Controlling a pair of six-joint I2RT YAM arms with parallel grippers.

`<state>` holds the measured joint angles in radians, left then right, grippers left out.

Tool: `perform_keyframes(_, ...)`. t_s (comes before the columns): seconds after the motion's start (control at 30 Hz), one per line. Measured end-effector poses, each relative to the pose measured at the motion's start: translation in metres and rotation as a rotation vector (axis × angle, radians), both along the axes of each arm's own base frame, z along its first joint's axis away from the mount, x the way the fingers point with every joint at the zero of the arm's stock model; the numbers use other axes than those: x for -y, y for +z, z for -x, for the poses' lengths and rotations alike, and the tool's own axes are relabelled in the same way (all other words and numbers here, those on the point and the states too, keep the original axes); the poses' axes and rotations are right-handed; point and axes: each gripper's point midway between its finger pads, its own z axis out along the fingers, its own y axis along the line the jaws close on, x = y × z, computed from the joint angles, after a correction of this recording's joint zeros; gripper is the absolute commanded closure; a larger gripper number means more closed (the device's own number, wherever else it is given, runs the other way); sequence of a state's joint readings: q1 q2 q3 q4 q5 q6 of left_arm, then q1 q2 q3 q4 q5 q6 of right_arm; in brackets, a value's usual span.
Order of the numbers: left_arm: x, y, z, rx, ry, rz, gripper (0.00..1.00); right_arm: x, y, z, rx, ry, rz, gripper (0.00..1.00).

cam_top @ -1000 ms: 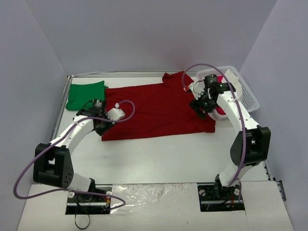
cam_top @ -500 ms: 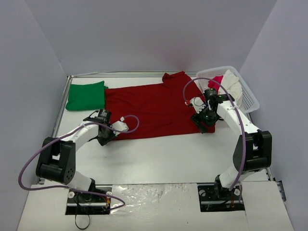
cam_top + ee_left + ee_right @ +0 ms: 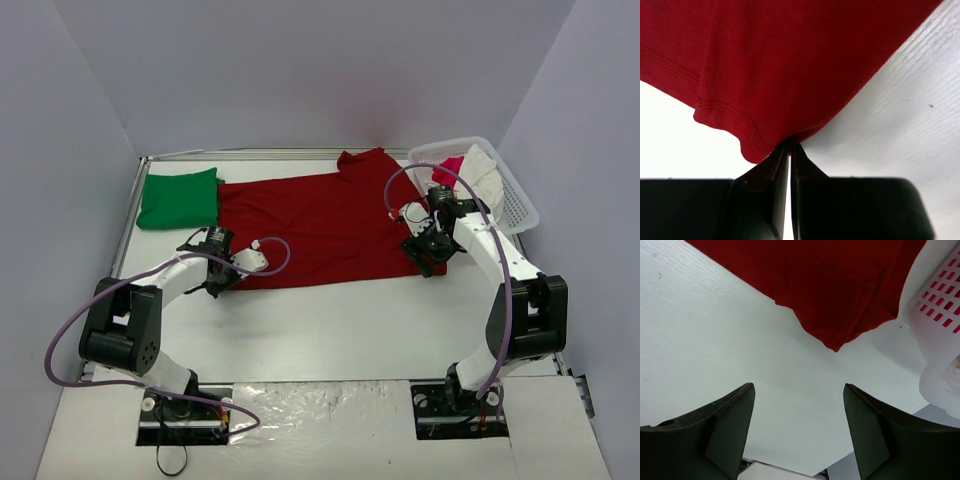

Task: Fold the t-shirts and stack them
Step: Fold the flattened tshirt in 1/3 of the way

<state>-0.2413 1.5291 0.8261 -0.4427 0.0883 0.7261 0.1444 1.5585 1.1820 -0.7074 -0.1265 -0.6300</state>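
The dark red t-shirt (image 3: pixel 320 225) lies flat across the bench (image 3: pixel 330 320). Up close, the left pincer (image 3: pixel 790 149) is pinched tight on its near left corner. The right pincer (image 3: pixel 797 387) gapes wide, holding nothing, near the shirt's near right corner and the white basket (image 3: pixel 940 315). Only the top view shows the green t-shirt (image 3: pixel 180 198), folded at the far left.

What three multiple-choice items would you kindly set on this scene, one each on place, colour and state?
1. Where does the green t-shirt lie?
A far-left corner; B far-right corner; C near edge.
2. What colour is the basket?
A white; B blue; C black.
3. The left end effector is:
A open in the air; B shut on the dark red t-shirt; C shut on the green t-shirt.
Answers: 1 A, it sits folded at the far left. 2 A, its slotted walls are white. 3 B, its closed jaws pinch a red hem corner.
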Motion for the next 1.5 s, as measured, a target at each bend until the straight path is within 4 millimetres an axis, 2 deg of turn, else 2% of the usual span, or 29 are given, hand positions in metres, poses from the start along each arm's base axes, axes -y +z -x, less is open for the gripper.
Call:
perform_keyframes(0.17,0.0,0.0,0.0,0.008,0.001,0.001,0.98,0.011,-0.009,-0.006,-0.003,-0.028,0.031,0.33)
perform_keyframes(0.47,-0.001,0.0,0.0,0.024,0.005,0.003,0.98,0.023,-0.067,-0.014,-0.122,-0.058,0.054,0.39)
perform_keyframes(0.5,-0.001,0.0,0.0,0.024,0.006,0.003,0.98,0.025,-0.072,-0.014,-0.136,-0.061,0.056,0.41)
perform_keyframes(0.53,-0.001,0.0,0.0,0.024,0.006,0.003,0.98,0.026,-0.077,-0.013,-0.147,-0.062,0.057,0.51)
perform_keyframes(0.63,-0.001,0.001,0.001,0.026,0.009,0.005,0.98,0.031,-0.084,-0.013,-0.161,-0.066,0.06,0.66)
perform_keyframes(0.7,-0.001,0.001,0.002,0.025,0.013,0.006,0.98,0.035,-0.084,-0.015,-0.155,-0.071,0.061,0.81)
perform_keyframes(0.73,-0.001,0.001,0.003,0.024,0.015,0.005,0.98,0.037,-0.084,-0.015,-0.152,-0.072,0.061,0.97)
perform_keyframes(0.77,-0.002,0.001,0.003,0.023,0.018,0.005,0.98,0.039,-0.085,-0.016,-0.149,-0.072,0.062,1.0)
perform_keyframes(0.9,-0.003,0.003,0.008,0.017,0.022,0.005,0.98,0.046,-0.084,-0.013,-0.141,-0.084,0.062,1.0)
perform_keyframes(1.0,-0.003,0.01,0.012,0.02,0.021,0.008,0.98,0.049,-0.082,-0.002,-0.138,-0.082,0.064,1.0)
perform_keyframes(1.27,-0.005,0.036,0.025,0.06,0.017,0.027,0.98,0.058,-0.052,0.02,-0.088,-0.079,0.067,1.0)
perform_keyframes(1.5,-0.01,0.052,0.063,0.03,-0.019,0.033,0.98,0.055,-0.03,0.059,-0.096,-0.048,0.052,1.0)
